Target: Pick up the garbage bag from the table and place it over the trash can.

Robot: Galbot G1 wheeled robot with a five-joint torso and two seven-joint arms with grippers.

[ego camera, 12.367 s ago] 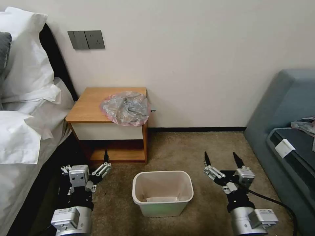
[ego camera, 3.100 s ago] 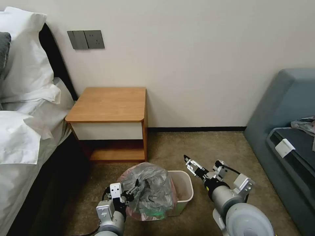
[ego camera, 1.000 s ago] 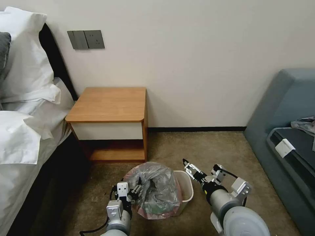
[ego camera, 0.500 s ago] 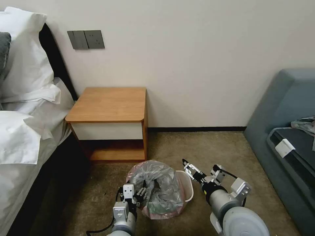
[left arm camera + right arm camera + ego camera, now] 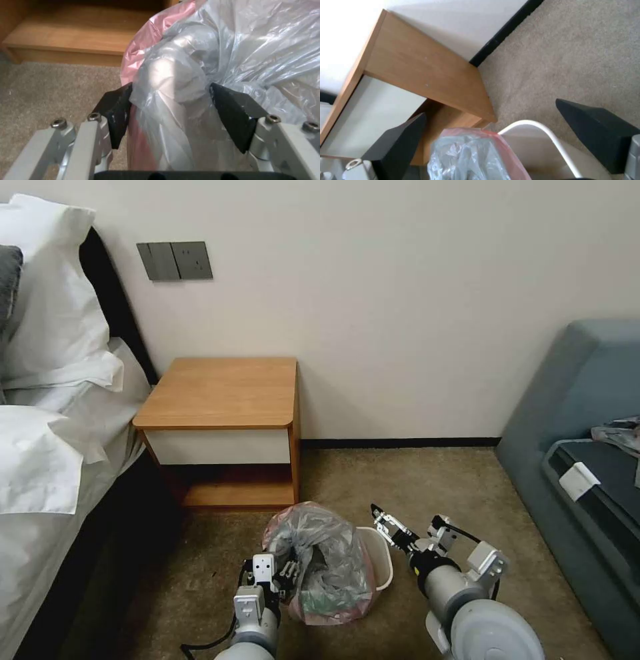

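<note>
Two fingers (image 5: 115, 116) straddle garbage bag (image 5: 320, 560) (over trash can (image 5: 380, 567)).

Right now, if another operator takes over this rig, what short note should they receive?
Left gripper: fingers apart with a fold of the garbage bag between them, at the left side of the trash can; whether they clamp it is unclear.
Right gripper: open, empty, above the can's right rim.
Table: top bare.
Done: bag is off the table and bunched over the can's left part.
Left: the right rim is uncovered; spread the bag over the whole rim.
</note>
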